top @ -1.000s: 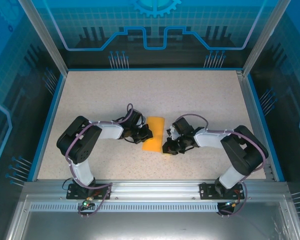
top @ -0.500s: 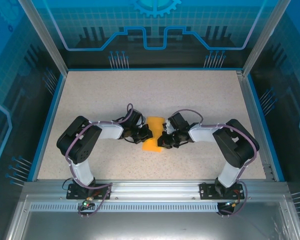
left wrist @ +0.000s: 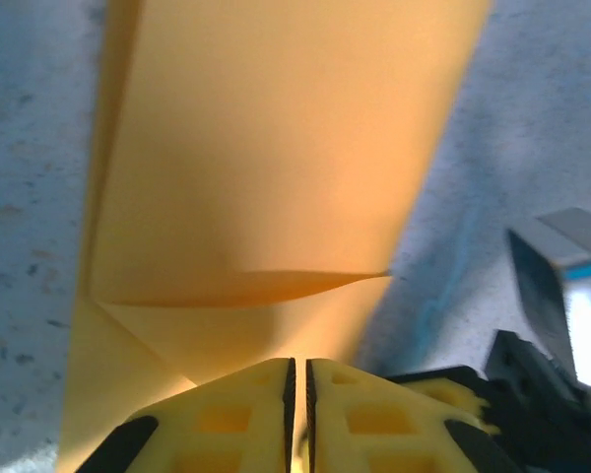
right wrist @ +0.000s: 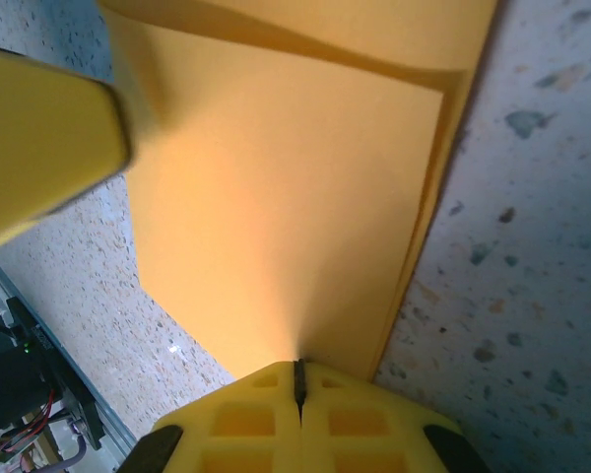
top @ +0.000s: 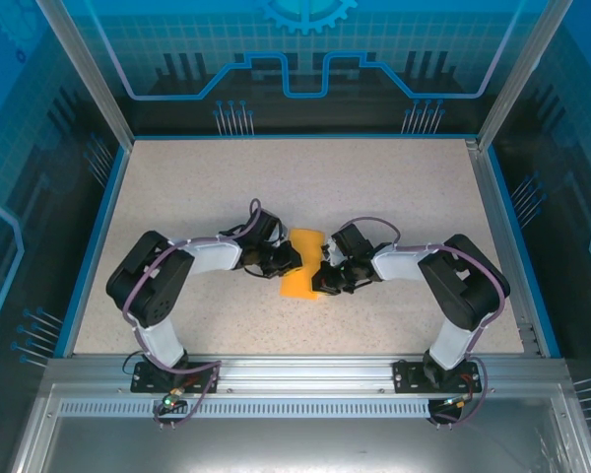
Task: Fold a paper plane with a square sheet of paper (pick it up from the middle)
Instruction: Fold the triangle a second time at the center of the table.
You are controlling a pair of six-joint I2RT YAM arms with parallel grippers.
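While both arms bend inward, the folded orange sheet of paper (top: pixel 301 280) lies flat near the middle of the counter (top: pixel 217 187), a little toward its front edge. The left pincer (top: pixel 288 261) sits at the sheet's left edge, its fingers all but pressed together. The right pincer (top: pixel 322 279) is pressed together at the right edge. Whether either nips the paper, I cannot tell.
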